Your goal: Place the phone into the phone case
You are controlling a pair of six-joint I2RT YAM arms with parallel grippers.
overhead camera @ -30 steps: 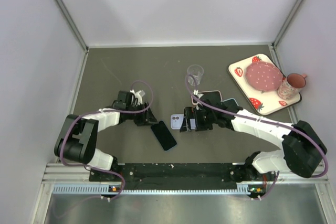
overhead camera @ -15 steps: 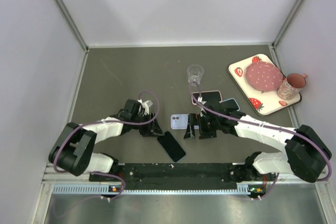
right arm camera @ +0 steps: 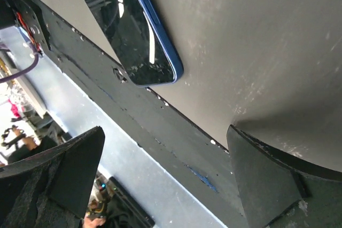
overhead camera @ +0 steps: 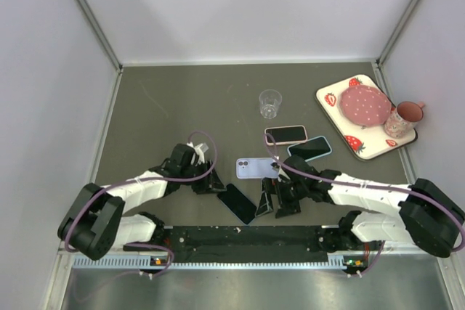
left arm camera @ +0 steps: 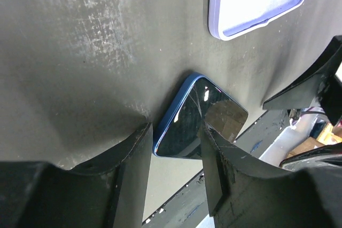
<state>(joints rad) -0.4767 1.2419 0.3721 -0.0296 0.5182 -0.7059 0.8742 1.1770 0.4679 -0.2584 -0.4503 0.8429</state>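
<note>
Dark grey tabletop (overhead camera: 167, 107) between white walls, viewed from above. Near centre, hard by the near edge: blue-rimmed phone (overhead camera: 238, 203), screen up, lying slantwise with one corner almost at the black base rail (overhead camera: 240, 236). Just beyond it, apart and flat: lilac phone case (overhead camera: 255, 168), seemingly open side up. Left gripper (overhead camera: 211, 184) at the phone's far-left end, fingers (left arm camera: 133, 158) partly spread with that end between them; impossible to tell whether clamping or merely resting. Right gripper (overhead camera: 273, 201) just right of the phone, not touching, fingers (right arm camera: 80, 158) spread wide with nothing between. Farther right: pink-cased phone (overhead camera: 285, 134), second blue phone (overhead camera: 310, 148), clear cup (overhead camera: 269, 103), strawberry tray (overhead camera: 374, 149) bearing a pink dotted plate (overhead camera: 365, 104) and a pink mug (overhead camera: 407, 114).

Hazards, as judged:
- **Edge:** phone liable to tip onto the rail if nudged any nearer.
- **Grip:** glossy glass and thin rim, so likely to slip from a weak pinch during lifting and land askew.
- **Case:** light and unrestrained, apt to skate away under insertion pressure unless pinned by the right gripper.
- **Crowding:** two arms around one small spot, with risk of finger-to-finger collision.
- **Alignment:** with ends mismatched, risk of jamming one corner in and springing the rest out.
</note>
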